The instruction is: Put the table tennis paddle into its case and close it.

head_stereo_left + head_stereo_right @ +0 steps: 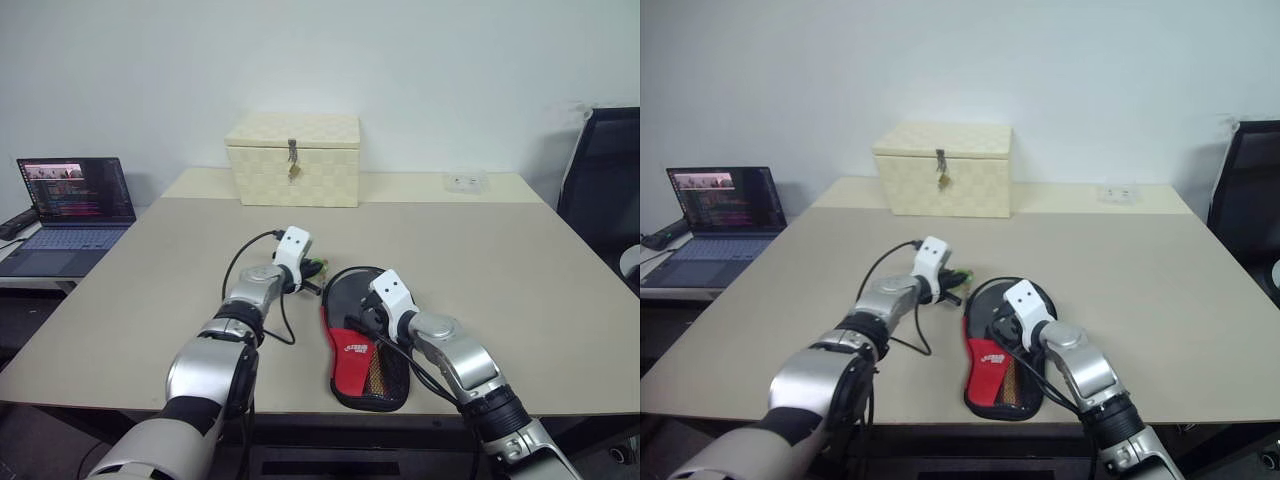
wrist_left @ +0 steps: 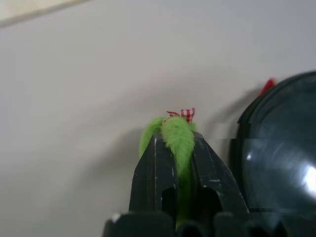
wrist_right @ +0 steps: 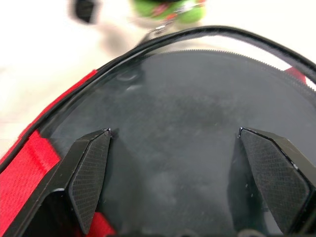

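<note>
Beige table, black-and-red paddle-shaped case, left gripper clamped on fuzzy green zipper tag, right gripper spread apart over case.

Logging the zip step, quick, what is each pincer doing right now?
Left pincer: closed on the fuzzy green zipper tag.
Right pincer: open, holding nothing, over the black and red fabric paddle case.

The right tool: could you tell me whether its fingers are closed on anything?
No, the right tool stands wide open over the case, its fingers far apart with nothing between them.
</note>
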